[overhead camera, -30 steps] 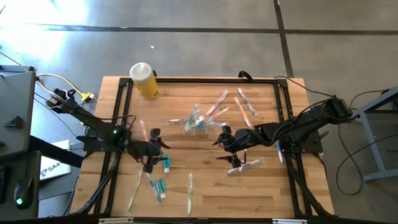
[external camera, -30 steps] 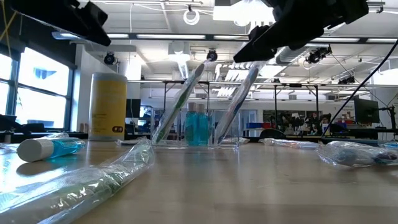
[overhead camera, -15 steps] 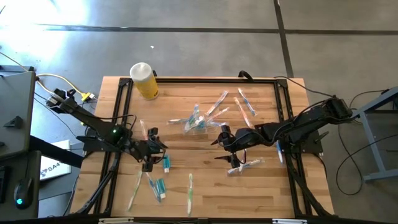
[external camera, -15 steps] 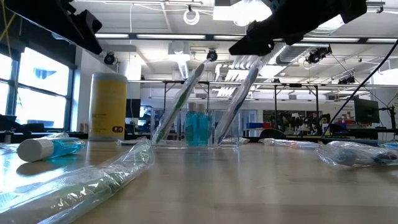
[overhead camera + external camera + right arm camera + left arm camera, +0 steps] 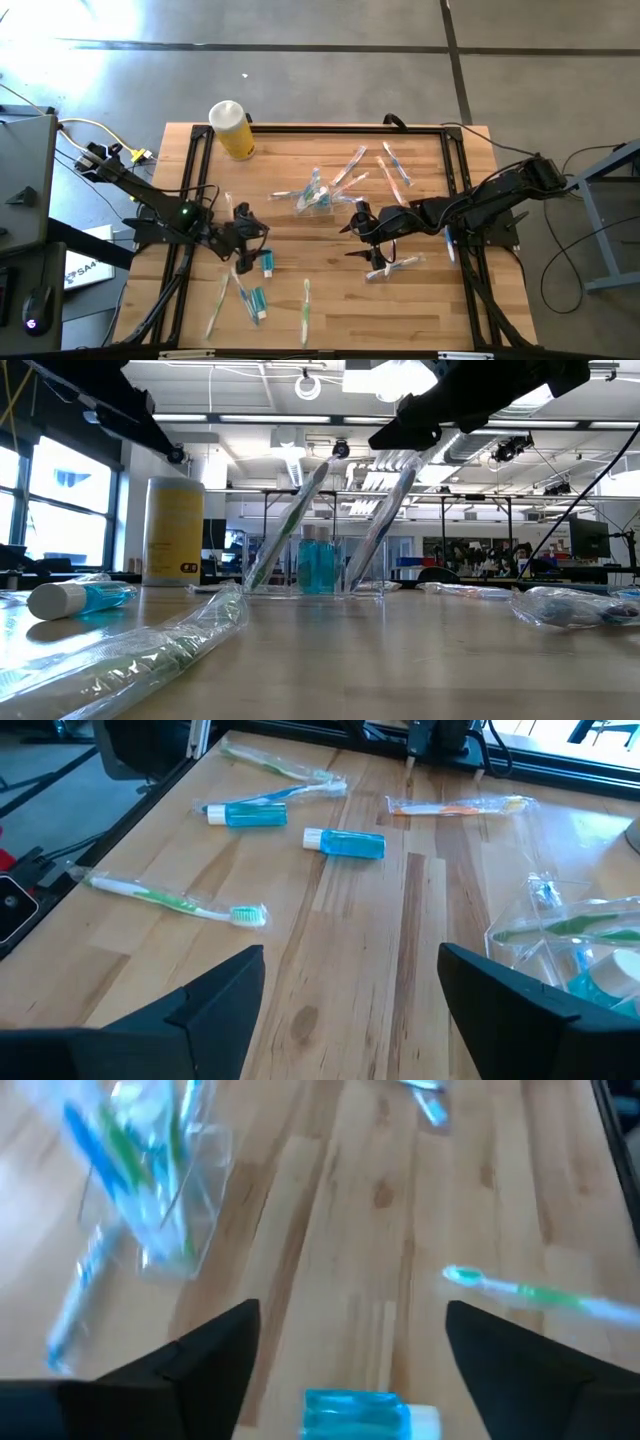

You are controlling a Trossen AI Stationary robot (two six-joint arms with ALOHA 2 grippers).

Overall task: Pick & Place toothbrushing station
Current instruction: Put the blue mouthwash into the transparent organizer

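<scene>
1. Since a second ago the left gripper (image 5: 243, 247) has been shifting slightly on the left half of the table (image 5: 330, 310) and spreading its fingers wider; it is now standing wide open and holding nothing, while everything else on the table is lying where it was.
2. The clear container (image 5: 318, 199) is sitting near the table's middle with a few toothbrushes already leaning and one teal tube standing in it, as the low view shows (image 5: 322, 565).
3. A short teal-ended tube (image 5: 368, 1414) is lying directly below the left gripper's open fingers, between them but not touched.
4. A second tube (image 5: 256, 300) and a green toothbrush (image 5: 306, 308) are lying nearer the table's front edge, beyond that gripper.
5. The right gripper (image 5: 365, 240) is hovering just to the front-right of the container, fingers spread wide and empty, with a wrapped toothbrush (image 5: 392, 266) lying close beside it.
6. Risk, as I judge it: the tube is round and could roll or squirt sideways if the fingers close off-centre; the left wrist view is blurred, so alignment is probably fine but hard to confirm.
7. The light container could tip if either arm brushes it.
8. The yellow bottle (image 5: 233, 129) is standing at the back-left, well apart.
</scene>
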